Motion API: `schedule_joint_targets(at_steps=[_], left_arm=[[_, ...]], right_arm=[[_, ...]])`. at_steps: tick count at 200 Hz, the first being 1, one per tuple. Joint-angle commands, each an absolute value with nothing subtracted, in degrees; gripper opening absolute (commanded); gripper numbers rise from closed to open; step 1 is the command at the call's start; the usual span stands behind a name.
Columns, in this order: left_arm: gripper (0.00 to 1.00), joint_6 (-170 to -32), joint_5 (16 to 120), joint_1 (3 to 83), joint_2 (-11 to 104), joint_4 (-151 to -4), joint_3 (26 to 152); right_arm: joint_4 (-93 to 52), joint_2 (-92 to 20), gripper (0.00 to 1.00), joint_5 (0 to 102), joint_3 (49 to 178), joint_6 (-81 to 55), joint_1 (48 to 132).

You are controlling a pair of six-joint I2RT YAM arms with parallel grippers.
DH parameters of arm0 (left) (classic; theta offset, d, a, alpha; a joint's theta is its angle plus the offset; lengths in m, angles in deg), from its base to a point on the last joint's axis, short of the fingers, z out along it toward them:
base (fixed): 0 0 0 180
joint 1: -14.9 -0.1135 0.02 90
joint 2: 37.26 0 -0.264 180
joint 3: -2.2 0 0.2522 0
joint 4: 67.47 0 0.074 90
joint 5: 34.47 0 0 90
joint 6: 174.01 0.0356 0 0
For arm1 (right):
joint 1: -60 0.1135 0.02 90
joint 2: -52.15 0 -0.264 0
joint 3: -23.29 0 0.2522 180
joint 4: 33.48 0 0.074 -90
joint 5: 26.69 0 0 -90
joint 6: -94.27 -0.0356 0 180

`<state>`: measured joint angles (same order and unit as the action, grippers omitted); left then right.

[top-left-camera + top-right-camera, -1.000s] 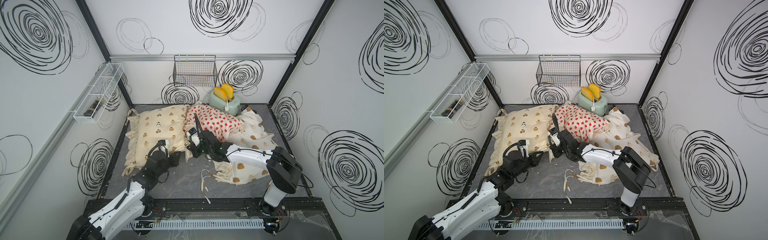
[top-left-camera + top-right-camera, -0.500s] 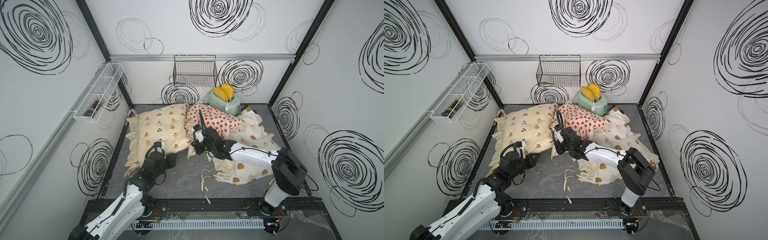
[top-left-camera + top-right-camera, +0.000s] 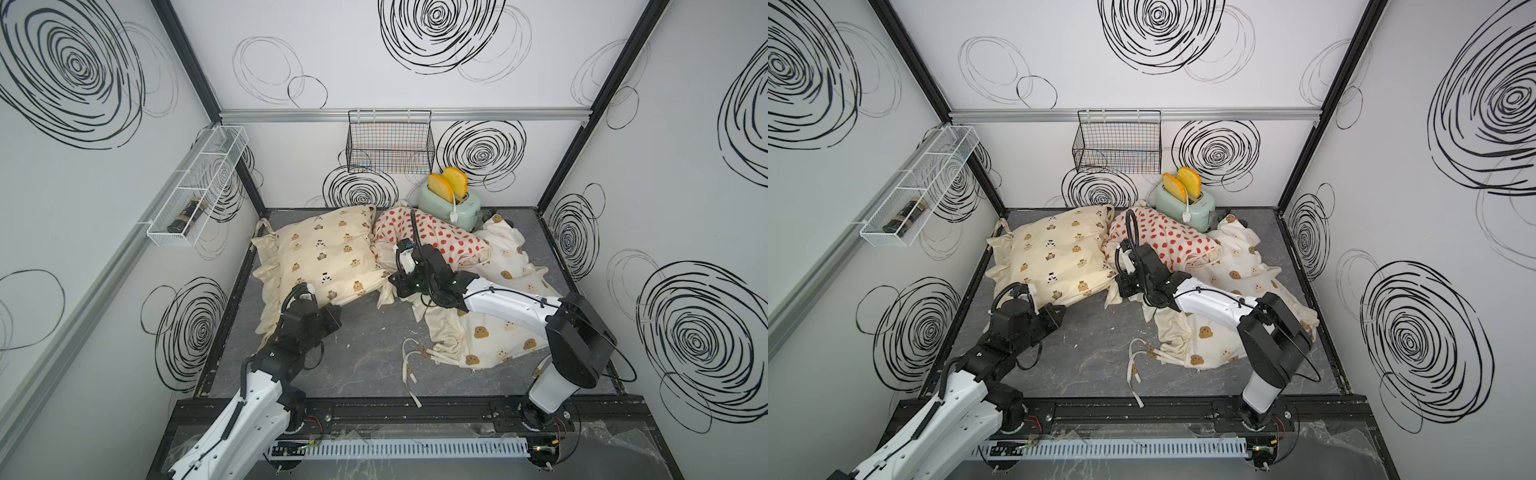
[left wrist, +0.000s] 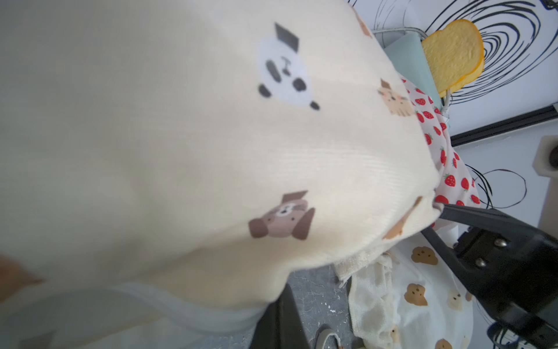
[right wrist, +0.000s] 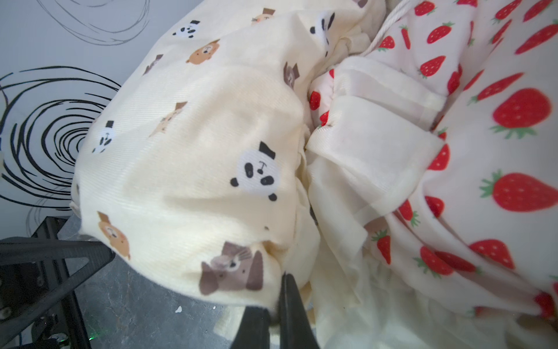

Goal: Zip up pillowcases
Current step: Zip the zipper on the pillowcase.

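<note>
Three pillowcases lie on the grey floor. The cream one with bears and pandas [image 3: 324, 253] [image 3: 1054, 257] is at the back left, the strawberry one [image 3: 440, 237] [image 5: 498, 151] behind the middle, and the white one with brown bear heads [image 3: 498, 332] on the right. My right gripper [image 3: 395, 286] [image 5: 271, 314] is shut on cream fabric at the cream pillowcase's front right corner [image 5: 229, 266]. My left gripper [image 3: 334, 309] [image 3: 1057, 311] is shut and touches that pillowcase's front edge; the fabric [image 4: 211, 151] hides whether it is pinched. No zipper shows.
A mint toaster [image 3: 451, 203] with two toast slices stands at the back. A black wire basket [image 3: 390, 145] hangs on the back wall, and a white wire shelf [image 3: 199, 187] holding a dark bottle hangs on the left wall. Loose ties [image 3: 411, 365] trail toward the front rail.
My right gripper has drawn the cream pillowcase's front right corner a little to the right and back. My left gripper has drawn back a little to the left.
</note>
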<state>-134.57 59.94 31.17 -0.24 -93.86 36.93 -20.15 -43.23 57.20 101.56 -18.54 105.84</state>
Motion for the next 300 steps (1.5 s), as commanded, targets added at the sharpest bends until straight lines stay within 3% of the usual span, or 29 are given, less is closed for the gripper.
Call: schedule_joint_targets(at_steps=[1, 74, 211, 300], left_arm=[[0.0, -136.2, 54.8, 27.4, -1.9, -101.0, 37.7], [0.0, -133.7, 60.1, 12.3, -3.4, -106.6, 39.4], [0.0, -137.1, 64.5, -2.5, -5.9, -108.9, 39.6], [0.0, -131.0, 69.1, -18.8, -0.7, -108.5, 43.9]], right_arm=[[-19.6, -42.5, 0.0, 61.4, 104.5, -21.1, 102.9], [-19.1, -45.4, 0.0, 60.2, 108.1, -23.5, 100.6], [-17.9, -46.4, 0.0, 60.1, 112.2, -25.8, 96.6], [-17.2, -46.2, 0.0, 59.9, 111.8, -26.4, 96.8]])
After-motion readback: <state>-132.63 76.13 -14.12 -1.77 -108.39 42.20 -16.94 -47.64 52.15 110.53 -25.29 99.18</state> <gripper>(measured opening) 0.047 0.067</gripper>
